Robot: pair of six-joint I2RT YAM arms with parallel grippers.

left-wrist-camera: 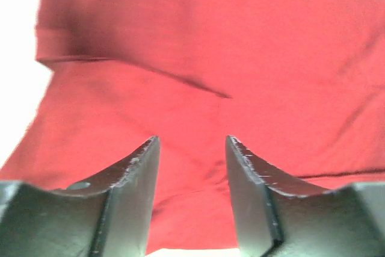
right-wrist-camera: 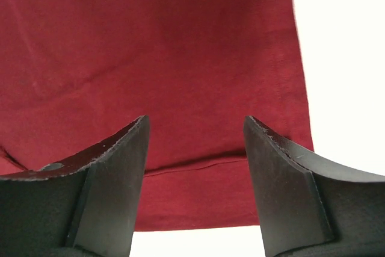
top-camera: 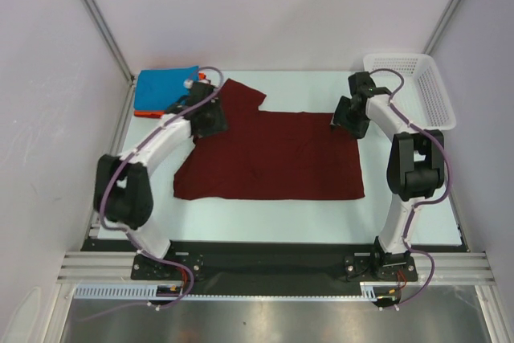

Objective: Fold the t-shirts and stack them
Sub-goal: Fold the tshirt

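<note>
1. Nearest my side, the maroon shirt (top-camera: pixel 273 158) lies flat on the table (top-camera: pixel 418 214) between the two arms, with its near edge straight and tidy.
2. Its outline is a rough rectangle with one sleeve (top-camera: pixel 245 94) poking out at the far left. I judge it only partly folded. I cannot tell how many layers lie there.
3. The left gripper (left-wrist-camera: pixel 192 139) hangs over the far-left part of that shirt, just beside the sleeve. Its fingers (left-wrist-camera: pixel 135 173) stand moderately apart with nothing between them, only cloth lying below.
4. The right gripper (right-wrist-camera: pixel 195 118) hangs over the far-right corner. Its fingers (right-wrist-camera: pixel 283 173) are spread wide and hold nothing. Under them I see the hem and the shirt's side edge against the table.
5. Farther back, in the far-left corner, a blue shirt (top-camera: pixel 165 86) sits folded on top of an orange-red shirt (top-camera: pixel 147 112). I take that as the stack, with two shirts done.
6. At the far right stands a white basket (top-camera: pixel 399 57), well apart from the cloth.
7. As I judge it, the maroon shirt needs its remaining folds, sleeve included. Then it has to go onto the blue one, so roughly the last third of the task is open.
</note>
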